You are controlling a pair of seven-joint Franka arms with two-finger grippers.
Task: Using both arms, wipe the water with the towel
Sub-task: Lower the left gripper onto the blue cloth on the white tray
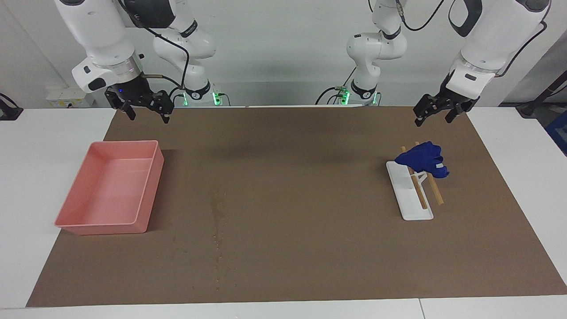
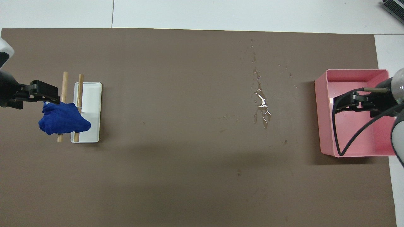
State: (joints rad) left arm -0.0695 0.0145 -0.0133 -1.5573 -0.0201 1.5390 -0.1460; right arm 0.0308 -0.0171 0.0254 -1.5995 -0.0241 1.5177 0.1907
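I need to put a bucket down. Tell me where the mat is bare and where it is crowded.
Bare: the broad stretch of brown mat between the water and the white rack, and the strip nearest the robots. Tighter: the gap between the water and the pink tray, and around the towel draped on the rack.

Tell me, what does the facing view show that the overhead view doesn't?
Only the facing view shows both arms' bases, and that the left gripper and right gripper hang in the air with open jaws, touching nothing. Only the overhead view shows the water as a shiny puddle. Both show the blue towel draped on the white rack with its wooden sticks, the empty pink tray and the brown mat.
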